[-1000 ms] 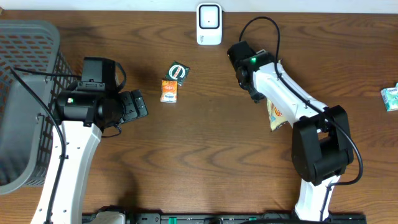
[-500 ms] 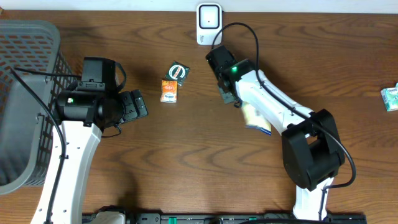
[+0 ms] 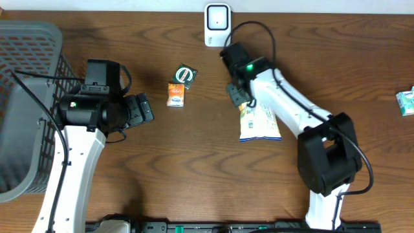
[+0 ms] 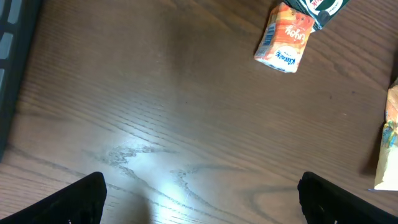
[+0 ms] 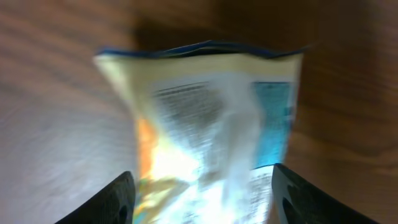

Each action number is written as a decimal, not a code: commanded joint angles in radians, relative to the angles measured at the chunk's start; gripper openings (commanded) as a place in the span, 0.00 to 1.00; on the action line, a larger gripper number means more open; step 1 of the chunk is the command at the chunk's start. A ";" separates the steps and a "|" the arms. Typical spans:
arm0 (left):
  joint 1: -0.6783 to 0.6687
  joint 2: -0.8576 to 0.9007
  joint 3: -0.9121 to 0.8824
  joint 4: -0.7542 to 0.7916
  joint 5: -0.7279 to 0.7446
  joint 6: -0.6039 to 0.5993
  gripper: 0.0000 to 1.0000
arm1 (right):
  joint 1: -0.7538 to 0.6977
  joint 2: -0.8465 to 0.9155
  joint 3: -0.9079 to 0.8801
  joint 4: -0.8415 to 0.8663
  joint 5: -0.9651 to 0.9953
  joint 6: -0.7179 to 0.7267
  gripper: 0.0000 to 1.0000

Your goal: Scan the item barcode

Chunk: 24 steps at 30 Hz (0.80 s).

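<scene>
The right claw (image 3: pixel 240 98) stands at the 12 o'clock end of the chip bag (image 3: pixel 260 123), with its fingers spread wide to either side of the bag. The wrist view is blurred and does not show contact. The bag lies flat on the table (image 3: pixel 194 175), at 5 o'clock of the scanner (image 3: pixel 218 24), which stands at the far edge.

The left claw (image 3: pixel 146 108) is spread fully, holds nothing and points to 3 o'clock. Between the two claws lie an orange pack (image 3: pixel 175 94) and a green pack (image 3: pixel 185 74). They touch, the green at 1 o'clock of the orange. A teal pack (image 3: pixel 405 101) sits at the right edge, well apart.

Bare wood lies at 6 o'clock of the bag and across the near half of the table. The basket (image 3: pixel 26 97) stands at the left edge, its inside partly hidden by the left arm (image 3: pixel 77 155).
</scene>
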 commanded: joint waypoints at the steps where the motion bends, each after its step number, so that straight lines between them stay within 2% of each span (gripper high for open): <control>1: 0.005 0.000 0.001 -0.005 -0.003 0.002 0.97 | -0.105 -0.024 0.022 0.012 -0.114 0.001 0.70; 3: 0.005 0.000 0.001 -0.005 -0.003 0.002 0.98 | -0.190 -0.023 0.022 0.019 -0.290 0.000 0.82; 5: 0.005 0.000 0.001 -0.005 -0.003 0.002 0.98 | -0.244 -0.023 0.022 0.020 -0.402 -0.018 0.88; 10: 0.005 0.000 0.001 -0.005 -0.003 0.002 0.98 | -0.347 -0.023 0.015 0.019 -0.604 -0.101 0.91; 16: 0.005 0.000 0.001 -0.005 -0.003 0.002 0.97 | -0.396 -0.023 -0.032 0.037 -0.615 -0.108 0.94; 20: 0.005 0.000 0.001 -0.005 -0.003 0.002 0.98 | -0.398 -0.023 -0.102 0.108 -0.622 -0.108 0.94; 24: 0.005 0.000 0.001 -0.005 -0.003 0.002 0.98 | -0.397 -0.023 -0.177 0.182 -0.713 -0.108 0.93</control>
